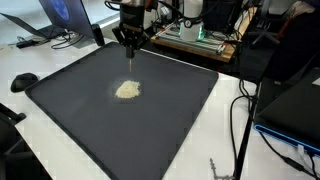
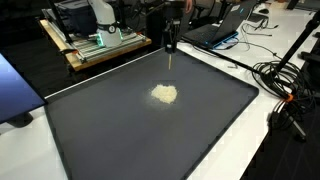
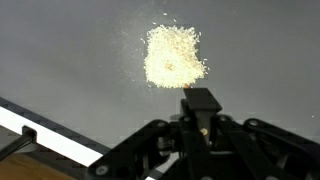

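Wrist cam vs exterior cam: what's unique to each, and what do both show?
Wrist only: loose grains scattered around the pale beige granular pile. Exterior only: black cables, open laptop. Both: the pile, the dark grey flat mat and the black robot gripper near its edge.

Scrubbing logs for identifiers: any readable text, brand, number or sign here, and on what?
None readable.
The dark grey flat mat, the pale yellow crumb pile and the black gripper bear no marks.
The blue-lit laptop screen and the wooden board with electronics are too small and blurred to read.
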